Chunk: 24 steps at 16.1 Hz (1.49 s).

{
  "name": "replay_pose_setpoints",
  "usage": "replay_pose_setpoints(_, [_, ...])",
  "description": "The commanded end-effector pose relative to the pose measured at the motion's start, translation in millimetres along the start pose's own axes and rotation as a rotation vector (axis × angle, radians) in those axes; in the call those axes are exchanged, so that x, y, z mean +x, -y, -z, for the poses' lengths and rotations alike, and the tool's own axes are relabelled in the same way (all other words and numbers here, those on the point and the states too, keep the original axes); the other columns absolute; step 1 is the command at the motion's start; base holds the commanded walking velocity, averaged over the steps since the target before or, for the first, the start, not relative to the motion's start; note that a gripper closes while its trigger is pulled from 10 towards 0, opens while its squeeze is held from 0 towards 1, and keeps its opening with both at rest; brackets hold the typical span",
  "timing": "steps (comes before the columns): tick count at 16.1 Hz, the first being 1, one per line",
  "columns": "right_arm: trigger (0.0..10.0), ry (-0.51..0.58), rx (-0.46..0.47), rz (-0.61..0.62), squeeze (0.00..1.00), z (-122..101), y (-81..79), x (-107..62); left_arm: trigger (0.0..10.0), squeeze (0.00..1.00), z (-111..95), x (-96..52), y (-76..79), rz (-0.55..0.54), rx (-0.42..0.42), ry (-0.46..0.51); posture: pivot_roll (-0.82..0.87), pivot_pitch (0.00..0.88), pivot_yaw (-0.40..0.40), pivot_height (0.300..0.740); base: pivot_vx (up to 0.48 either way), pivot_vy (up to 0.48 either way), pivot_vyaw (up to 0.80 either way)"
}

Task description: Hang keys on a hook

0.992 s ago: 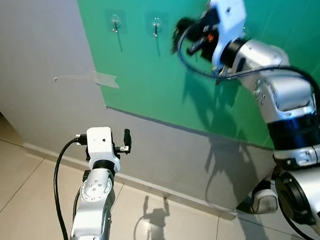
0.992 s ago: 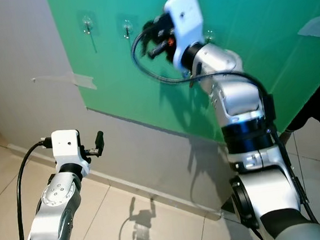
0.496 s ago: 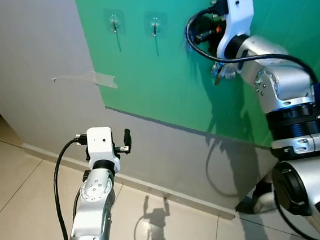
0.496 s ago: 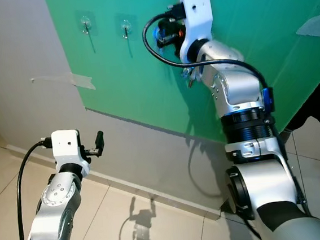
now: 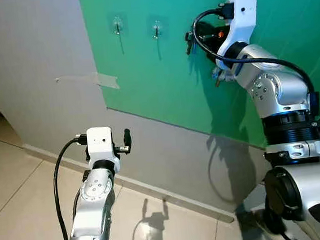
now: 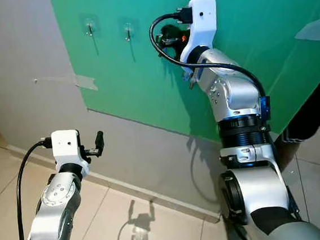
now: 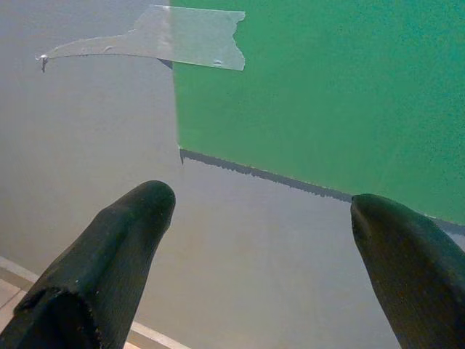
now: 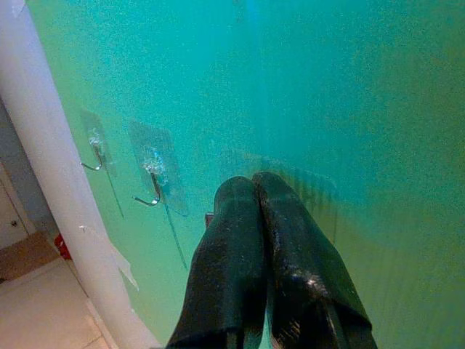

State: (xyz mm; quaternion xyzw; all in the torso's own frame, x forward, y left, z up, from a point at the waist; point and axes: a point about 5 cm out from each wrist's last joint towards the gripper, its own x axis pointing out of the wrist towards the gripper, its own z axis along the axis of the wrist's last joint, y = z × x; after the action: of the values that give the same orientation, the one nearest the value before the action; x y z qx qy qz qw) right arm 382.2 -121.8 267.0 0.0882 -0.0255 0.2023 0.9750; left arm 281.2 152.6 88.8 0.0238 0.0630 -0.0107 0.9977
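Note:
Two clear stick-on hooks [image 5: 117,26] [image 5: 155,27] sit high on a green sheet [image 5: 162,85] on the wall, and both are bare. My right gripper [image 5: 188,40] is raised close to the sheet, just right of the second hook. In the right wrist view its fingers [image 8: 251,240] are pressed together. A small brown edge [image 8: 209,217] peeks out beside them, likely part of the keys. The hooks [image 8: 149,187] lie off to one side of the fingertips. My left gripper [image 5: 127,140] is held low facing the wall, open with nothing between its fingers [image 7: 116,247].
The grey wall [image 5: 34,52] carries a strip of clear tape [image 5: 96,79] at the sheet's left edge. A skirting board [image 5: 155,191] runs along the tiled floor [image 5: 19,190]. Small metal bits [image 5: 218,77] dangle just below my right gripper.
My right wrist has turned and the gripper has shifted only a little, staying just right of the second hook. The left arm has stayed still.

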Motion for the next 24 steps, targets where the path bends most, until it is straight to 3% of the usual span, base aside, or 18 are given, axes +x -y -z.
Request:
replay_pose_setpoints(1, [10.0, -0.102, 0.051, 0.047, 0.00, 26, 10.3, -4.5, 10.0, 0.00, -2, -0.2, 3.7, 0.012, 0.003, 0.002, 0.08, 0.000, -0.054, 0.740, 0.000, 0.000, 0.00])
replay_pose_setpoints(3, [10.0, -0.098, 0.024, 0.047, 0.00, 25, 9.5, -4.8, 10.0, 0.00, -2, -0.1, 3.8, 0.011, 0.003, 0.001, 0.08, 0.000, -0.055, 0.740, 0.000, 0.000, 0.00])
replay_pose_setpoints(4, [10.0, -0.021, -0.101, 0.069, 0.00, 17, 10.0, -5.3, 10.0, 0.00, -1, 0.0, 3.1, 0.008, 0.003, -0.001, 0.08, 0.000, -0.056, 0.740, 0.000, 0.000, 0.00])
replay_pose_setpoints(5, [10.0, 0.010, -0.142, 0.074, 0.00, 14, 9.7, -5.7, 10.0, 0.00, -1, 0.0, 3.0, 0.007, 0.003, -0.001, 0.08, 0.000, -0.056, 0.740, 0.000, 0.000, 0.00])
replay_pose_setpoints(7, [10.0, 0.097, -0.330, 0.055, 0.00, 5, 2.0, -8.2, 10.0, 0.00, 0, -0.9, 2.8, 0.005, 0.003, -0.002, 0.08, 0.000, -0.058, 0.740, 0.000, 0.000, 0.00])
replay_pose_setpoints(8, [10.0, 0.111, -0.345, 0.048, 0.00, 5, -0.5, -8.7, 10.0, 0.00, 0, -1.1, 2.5, 0.003, 0.002, -0.003, 0.08, 0.000, -0.058, 0.740, 0.000, 0.000, 0.00])
replay_pose_setpoints(18, [10.0, 0.041, -0.347, 0.022, 0.00, 27, -1.0, -9.3, 10.0, 0.00, 1, -2.5, 2.0, -0.002, 0.002, -0.008, 0.08, 0.000, -0.062, 0.740, 0.000, 0.000, 0.00])
replay_pose_setpoints(20, [10.0, 0.007, -0.294, 0.017, 0.00, 32, -0.7, -9.1, 10.0, 0.00, 1, -2.5, 2.4, -0.002, 0.003, -0.008, 0.08, 0.000, -0.063, 0.740, 0.000, 0.000, 0.00])
replay_pose_setpoints(23, [10.0, -0.087, -0.095, 0.047, 0.00, 50, 5.3, -9.5, 10.0, 0.00, 2, -3.9, 2.6, -0.005, 0.002, -0.009, 0.09, 0.000, -0.066, 0.740, 0.000, 0.000, 0.00])
replay_pose_setpoints(24, [10.0, -0.097, -0.091, 0.060, 0.00, 53, 8.0, -9.9, 10.0, 0.00, 2, -4.1, 2.2, -0.006, 0.002, -0.010, 0.09, 0.000, -0.065, 0.740, 0.000, 0.000, 0.00])
